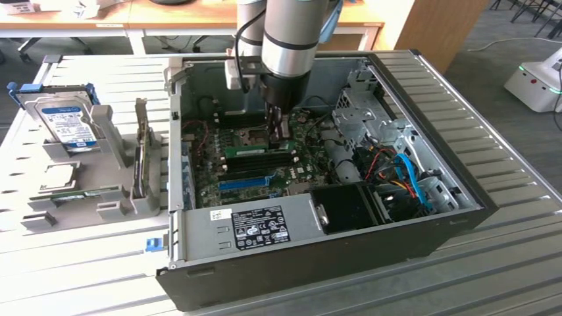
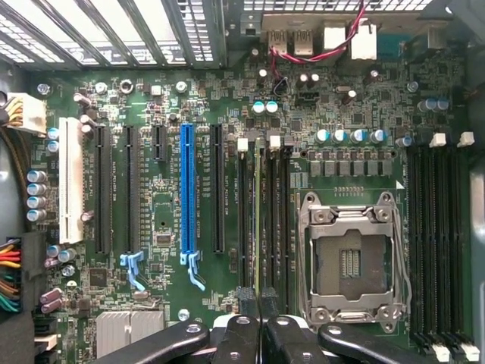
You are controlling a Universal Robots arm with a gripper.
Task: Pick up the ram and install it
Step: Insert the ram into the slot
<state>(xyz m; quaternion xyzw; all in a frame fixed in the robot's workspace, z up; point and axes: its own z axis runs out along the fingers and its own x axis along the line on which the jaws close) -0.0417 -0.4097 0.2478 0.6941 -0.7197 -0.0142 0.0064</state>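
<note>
1. On the exterior view's left, outside the case (image 1: pixel 457 210), a rack (image 1: pixel 110 128) holds the hard drive (image 1: pixel 66 122). A spare stick (image 1: pixel 77 195) stands on edge there, well apart from the arm.
2. Inside the case, the blue slot (image 1: pixel 244 182) sits near the memory slots (image 1: pixel 259 162), on the camera's side. It isn't the target.
3. In the centre, the gripper (image 1: pixel 283 137) points straight down over the motherboard. Its jaws are clenched on the ram (image 2: pixel 258 220), which stands on edge between the fingertips (image 2: pixel 246 299).
4. Key relation: the ram sits directly below the jaws. Its long axis is parallel to the memory slots, in line with the lane by the white latches (image 2: pixel 242 142). I can't tell whether it's seated or just touching.
5. On the exterior view's right, the cables (image 1: pixel 408 174) are well apart from the gripper.
</note>
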